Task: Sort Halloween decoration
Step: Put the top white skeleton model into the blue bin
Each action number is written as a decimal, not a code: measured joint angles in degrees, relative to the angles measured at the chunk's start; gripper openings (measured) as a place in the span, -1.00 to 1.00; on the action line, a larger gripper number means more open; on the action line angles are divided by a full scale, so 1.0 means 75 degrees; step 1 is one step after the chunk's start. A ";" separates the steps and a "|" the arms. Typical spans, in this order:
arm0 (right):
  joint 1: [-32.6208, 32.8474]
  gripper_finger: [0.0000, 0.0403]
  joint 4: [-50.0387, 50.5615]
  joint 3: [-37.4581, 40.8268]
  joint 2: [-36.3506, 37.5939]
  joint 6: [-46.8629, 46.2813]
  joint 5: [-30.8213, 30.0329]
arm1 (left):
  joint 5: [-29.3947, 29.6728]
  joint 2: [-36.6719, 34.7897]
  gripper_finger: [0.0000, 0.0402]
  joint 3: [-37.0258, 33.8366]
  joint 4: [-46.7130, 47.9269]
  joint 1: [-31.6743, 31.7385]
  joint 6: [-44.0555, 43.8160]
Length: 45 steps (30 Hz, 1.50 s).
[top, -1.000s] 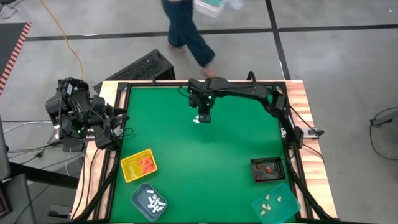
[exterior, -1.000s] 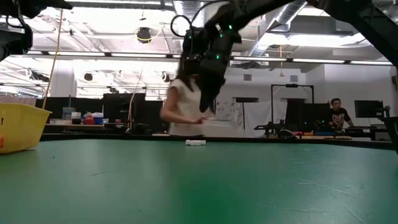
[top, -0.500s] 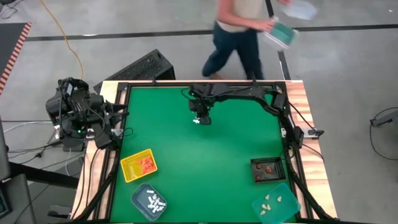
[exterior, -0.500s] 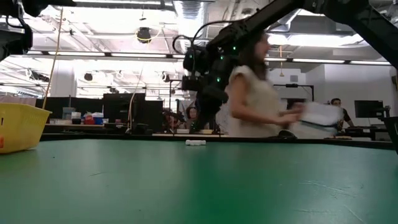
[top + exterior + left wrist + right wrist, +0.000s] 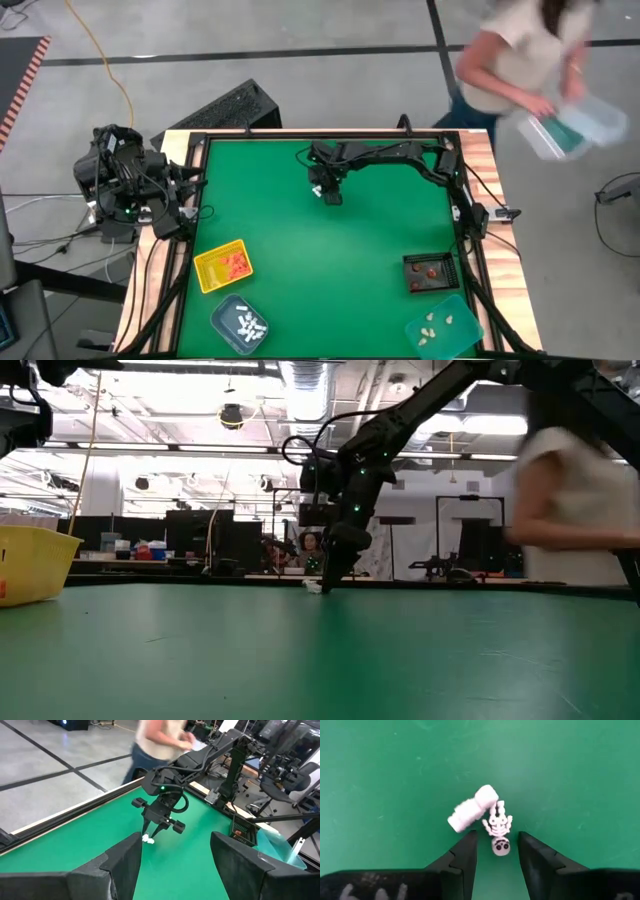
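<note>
Right end effector (image 5: 495,851) is down at the green worktop (image 5: 330,250), far-centre, fingers (image 5: 462,855) parted, straddling a tiny white skeleton (image 5: 498,827) — its skull sits right between the tips, not pinched. Touching the skeleton lies a white marshmallow-like trinket (image 5: 472,808). From the low view the end effector (image 5: 322,580) is right at the surface. Left end effector (image 5: 172,865) waits off the left edge, released, holding nothing. Near edge: orange pieces in the yellow tray (image 5: 205,268), white ones in the dark tray (image 5: 222,322), reddish ones in the black tray (image 5: 447,268), cream ones in the teal tray (image 5: 462,335). A person (image 5: 520,50) moves beyond the worktop.
</note>
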<state>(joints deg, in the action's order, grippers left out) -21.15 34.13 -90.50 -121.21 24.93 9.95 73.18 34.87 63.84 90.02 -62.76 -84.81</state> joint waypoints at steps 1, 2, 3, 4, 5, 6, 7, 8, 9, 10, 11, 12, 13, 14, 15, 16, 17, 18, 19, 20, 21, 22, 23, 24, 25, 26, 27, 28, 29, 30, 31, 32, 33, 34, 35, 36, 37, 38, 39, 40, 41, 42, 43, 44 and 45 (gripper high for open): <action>0.0000 -0.27 -0.0031 0.0000 0.0000 -0.0047 -0.0040 | 0.0016 0.0000 0.13 0.0000 0.0000 0.0002 0.0005; 0.0000 -0.28 -0.0070 0.0000 0.0000 -0.0070 -0.0124 | 0.0024 0.0000 0.13 0.0002 0.0000 0.0002 0.0005; 0.0005 -0.30 -0.0150 0.0000 0.0000 -0.0070 -0.0256 | 0.0025 0.0000 0.13 0.0002 0.0000 0.0002 0.0007; 0.0020 -0.32 -0.0242 0.0000 0.0000 -0.0088 -0.0385 | 0.0032 -0.0003 0.13 0.0002 0.0000 0.0002 0.0005; 0.0029 -0.35 -0.0269 0.0001 0.0000 -0.0090 -0.0514 | 0.0030 -0.0003 0.13 0.0000 0.0000 0.0002 0.0008; 0.0038 -0.39 -0.0266 0.0000 0.0000 -0.0091 -0.0586 | 0.0030 -0.0003 0.13 0.0001 0.0000 0.0001 0.0005; 0.0053 -0.43 -0.0252 0.0000 0.0000 -0.0125 -0.0639 | 0.0029 -0.0003 0.13 0.0001 0.0000 -0.0001 0.0005; 0.0068 -0.48 -0.0241 0.0000 0.0000 -0.0179 -0.0687 | 0.0027 -0.0003 0.13 -0.0001 0.0000 0.0002 0.0005; 0.0064 -0.54 -0.0225 0.0000 0.0000 -0.0228 -0.0696 | 0.0027 -0.0003 0.13 0.0000 0.0000 0.0002 0.0005; 0.0066 -0.60 -0.0213 0.0000 0.0000 -0.0283 -0.0701 | 0.0027 -0.0003 0.13 -0.0001 0.0000 -0.0001 0.0005; 0.0067 -0.65 -0.0210 0.0000 0.0000 -0.0321 -0.0702 | 0.0027 -0.0003 0.13 0.0000 0.0000 0.0000 0.0008; 0.0071 -0.72 -0.0210 0.0000 0.0000 -0.0331 -0.0706 | 0.0025 -0.0003 0.13 0.0002 0.0000 -0.0001 0.0019; 0.0077 -0.78 -0.0207 0.0000 0.0000 -0.0348 -0.0711 | 0.0022 -0.0003 0.13 0.0001 0.0000 0.0000 0.0044; 0.0093 -0.84 -0.0205 -0.0002 0.0000 -0.0381 -0.0714 | 0.0015 -0.0003 0.13 0.0002 0.0000 -0.0001 0.0071; 0.0117 -0.90 -0.0192 -0.0003 0.0000 -0.0450 -0.0716 | 0.0012 -0.0003 0.13 0.0002 0.0000 -0.0001 0.0092; 0.0119 -0.94 -0.0190 -0.0003 0.0003 -0.0545 -0.0730 | 0.0011 -0.0003 0.13 0.0002 0.0000 0.0002 0.0098; 0.0112 -0.96 -0.0184 -0.0003 0.0006 -0.0655 -0.0755 | 0.0009 -0.0003 0.13 0.0002 0.0000 0.0002 0.0098; 0.0105 -0.96 -0.0187 -0.0006 0.0006 -0.0784 -0.0766 | -0.0002 -0.0003 0.13 0.0002 0.0000 0.0002 0.0095; 0.0107 -0.96 -0.0188 -0.0006 0.0006 -0.0934 -0.0779 | -0.0002 -0.0003 0.13 0.0002 0.0000 0.0002 0.0093; 0.0127 -0.96 -0.0198 -0.0006 0.0006 -0.1085 -0.0819 | -0.0005 -0.0003 0.13 0.0002 0.0000 0.0001 0.0093; 0.0151 -0.96 -0.0201 -0.0009 0.0009 -0.1218 -0.0874 | -0.0015 -0.0003 0.13 0.0002 0.0000 0.0001 0.0093; 0.0175 -0.97 -0.0172 -0.0050 0.0015 -0.1319 -0.0932 | -0.0039 -0.0003 0.13 0.0002 0.0000 0.0001 0.0093; 0.0199 -0.98 -0.0161 -0.0121 0.0014 -0.1378 -0.0953 | -0.0060 -0.0003 0.13 -0.0001 0.0000 0.0002 0.0093; 0.0237 -0.98 -0.0145 -0.0213 0.0012 -0.1453 -0.0952 | -0.0067 -0.0003 0.13 -0.0001 0.0000 0.0002 0.0092; 0.0262 -0.98 -0.0122 -0.0333 0.0012 -0.1522 -0.0964 | -0.0075 -0.0003 0.13 0.0002 0.0000 -0.0001 0.0089; 0.0293 -0.98 -0.0142 -0.0464 0.0012 -0.1576 -0.0964 | -0.0090 -0.0003 0.13 0.0002 0.0000 0.0001 0.0087; 0.0339 -0.98 -0.0179 -0.0603 0.0015 -0.1634 -0.0966 | -0.0106 -0.0003 0.13 -0.0001 0.0000 -0.0001 0.0084; 0.0376 -0.98 -0.0176 -0.0745 0.0015 -0.1688 -0.0969 | -0.0122 -0.0003 0.13 -0.0001 0.0000 0.0001 0.0084; 0.0416 -0.98 -0.0151 -0.0892 0.0015 -0.1746 -0.0970 | -0.0127 -0.0003 0.13 0.0002 0.0000 0.0002 0.0084; 0.0468 -0.99 -0.0149 -0.1040 0.0015 -0.1820 -0.0972 | -0.0127 -0.0003 0.13 0.0001 0.0000 0.0002 0.0084; 0.0525 -0.99 -0.0175 -0.1198 0.0015 -0.1926 -0.0977 | -0.0127 -0.0003 0.13 0.0000 0.0000 0.0001 0.0085; 0.0593 -0.99 -0.0225 -0.1364 0.0015 -0.2041 -0.0976 | -0.0126 -0.0003 0.13 0.0001 0.0000 0.0001 0.0099; 0.0675 -0.99 -0.0278 -0.1520 0.0018 -0.2155 -0.0976 | -0.0127 -0.0003 0.13 0.0002 0.0000 0.0000 0.0120; 0.0781 -0.99 -0.0332 -0.1673 0.0020 -0.2230 -0.0976 | -0.0125 -0.0003 0.13 0.0000 0.0000 0.0001 0.0146; 0.0903 -0.99 -0.0401 -0.1805 0.0023 -0.2295 -0.0973 | -0.0125 -0.0003 0.13 -0.0001 0.0000 -0.0001 0.0157; 0.1046 -0.99 -0.0495 -0.1936 0.0023 -0.2326 -0.0970 | -0.0127 -0.0003 0.13 0.0002 0.0000 0.0002 0.0157; 0.1207 -0.99 -0.0577 -0.2063 0.0023 -0.2334 -0.0970 | -0.0127 -0.0003 0.13 -0.0001 0.0000 -0.0001 0.0152; 0.1375 -0.99 -0.0690 -0.2167 0.0023 -0.2348 -0.0970 | -0.0129 -0.0003 0.13 0.0002 0.0000 0.0001 0.0151; 0.1559 -0.99 -0.0858 -0.2247 0.0023 -0.2357 -0.0965 | -0.0130 -0.0003 0.13 0.0002 0.0000 -0.0001 0.0151; 0.1756 -0.99 -0.1065 -0.2308 0.0023 -0.2397 -0.0962 | -0.0130 -0.0003 0.13 0.0000 0.0000 0.0002 0.0151; 0.1950 -0.99 -0.1267 -0.2350 0.0023 -0.2452 -0.0956 | -0.0130 -0.0003 0.13 0.0001 0.0000 0.0002 0.0148; 0.2150 -0.99 -0.1488 -0.2368 0.0023 -0.2516 -0.0949 | -0.0130 -0.0003 0.13 0.0001 0.0000 0.0001 0.0148; 0.2364 -0.99 -0.1747 -0.2369 0.0023 -0.2556 -0.0949 | -0.0130 -0.0003 0.13 0.0001 0.0000 0.0000 0.0148; 0.2574 -0.99 -0.2034 -0.2369 0.0023 -0.2575 -0.0949 | -0.0130 -0.0003 0.13 0.0002 0.0000 0.0000 0.0148; 0.2785 -0.99 -0.2302 -0.2369 0.0023 -0.2586 -0.0949 | -0.0130 -0.0003 0.13 0.0002 0.0000 -0.0001 0.0148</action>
<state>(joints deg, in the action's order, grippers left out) -0.26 16.87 -108.27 -121.03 5.53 2.83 72.20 34.85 63.85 90.02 -62.76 -83.70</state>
